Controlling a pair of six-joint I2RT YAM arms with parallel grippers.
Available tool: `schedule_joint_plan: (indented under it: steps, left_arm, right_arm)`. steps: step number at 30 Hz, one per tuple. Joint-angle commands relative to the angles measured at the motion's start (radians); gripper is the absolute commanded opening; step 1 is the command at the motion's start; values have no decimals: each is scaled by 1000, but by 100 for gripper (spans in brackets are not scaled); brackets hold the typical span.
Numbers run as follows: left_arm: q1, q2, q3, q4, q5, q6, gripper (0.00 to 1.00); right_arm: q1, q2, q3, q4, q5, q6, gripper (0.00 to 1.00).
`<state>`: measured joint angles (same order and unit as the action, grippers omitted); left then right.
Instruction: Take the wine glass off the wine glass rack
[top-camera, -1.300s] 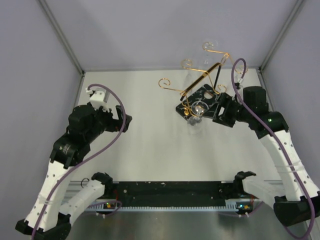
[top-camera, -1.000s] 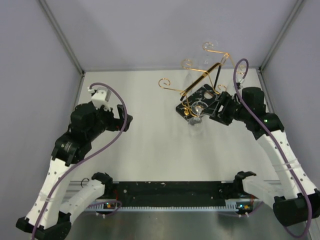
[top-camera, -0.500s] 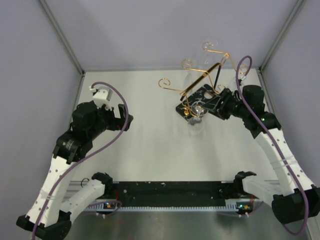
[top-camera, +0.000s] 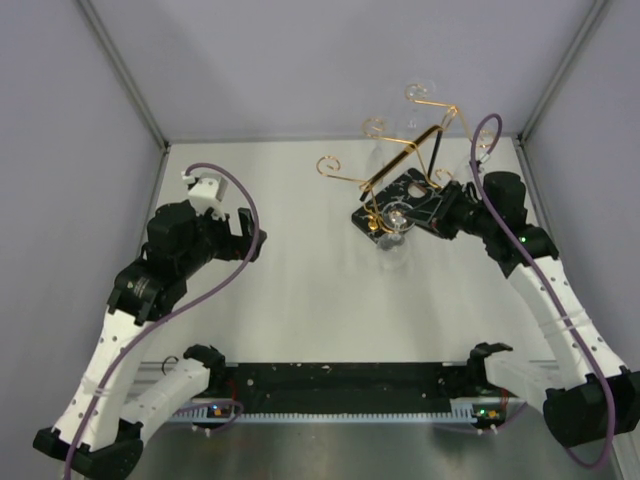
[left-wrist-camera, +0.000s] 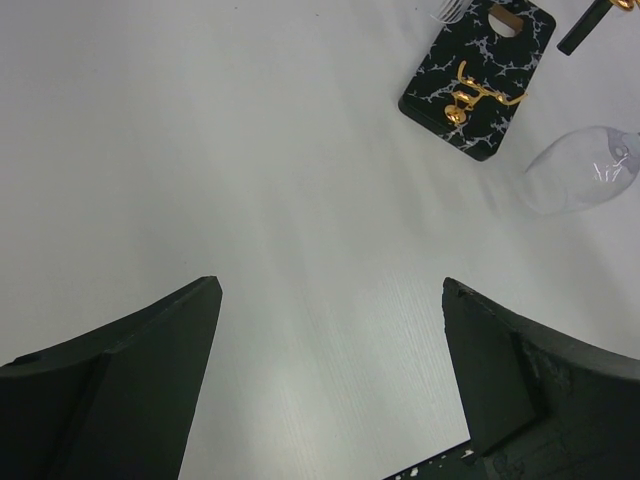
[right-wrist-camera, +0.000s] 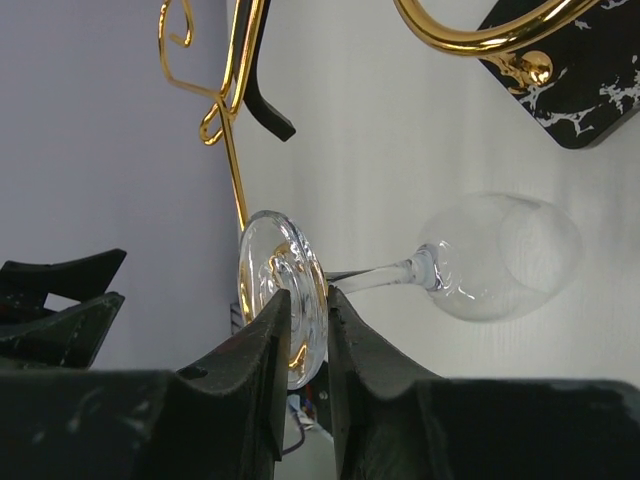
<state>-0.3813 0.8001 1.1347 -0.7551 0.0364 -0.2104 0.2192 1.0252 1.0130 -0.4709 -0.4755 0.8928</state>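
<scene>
The wine glass rack (top-camera: 402, 158) is a gold wire stand on a black marbled base (top-camera: 408, 190) at the back right of the table. A clear wine glass (top-camera: 392, 226) hangs from it by its foot, and the gold wire (right-wrist-camera: 232, 150) runs beside that foot in the right wrist view. My right gripper (right-wrist-camera: 308, 302) is closing on the glass's round foot (right-wrist-camera: 283, 290), one finger on each face of the disc. Stem and bowl (right-wrist-camera: 500, 256) stick out past the fingers. My left gripper (top-camera: 250, 232) hangs open over bare table to the left, nothing between its fingers (left-wrist-camera: 150, 360).
In the left wrist view the rack's marbled base (left-wrist-camera: 478, 75) and the glass bowl (left-wrist-camera: 580, 170) lie at the upper right. Grey enclosure walls (top-camera: 300, 60) stand close behind and beside the rack. Both arm bases (top-camera: 340, 395) sit at the near edge.
My right gripper has slid left to the hanging glass's foot and is closing its fingers on it. The left arm has shifted only slightly, still open.
</scene>
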Motion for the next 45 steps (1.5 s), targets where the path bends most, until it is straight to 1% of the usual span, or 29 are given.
schedule_joint_plan:
  steps: [1,2,4,5,22,28,35,45]
  left_arm:
    - [-1,-2,-1,48,2,5,97]
    - [-1,-2,-3,46,2,5,97]
    - [-1,-2,-1,45,-3,3,97]
    - [-1,-2,-3,43,-1,3,97]
    - [-2,-9,-7,40,2,-6,97]
    - [-1,-13,-10,39,-1,-7,97]
    - [-1,-16,-18,39,2,-7,97]
    - [-2,-21,-19,39,3,-12,97]
  right_arm:
    - [-7,-14,9,55,-32,12,16]
    - [-7,-14,10,54,-34,12,13]
    - [-7,-19,16,54,-41,14,3]
    - [-7,-23,19,54,-46,15,0]
    - [-7,-54,79,40,-81,29,0]
    - [-7,-65,46,132,-87,100,0]
    - [-9,-86,-46,259,-113,216,0]
    - [-9,-106,-53,258,-153,233,0]
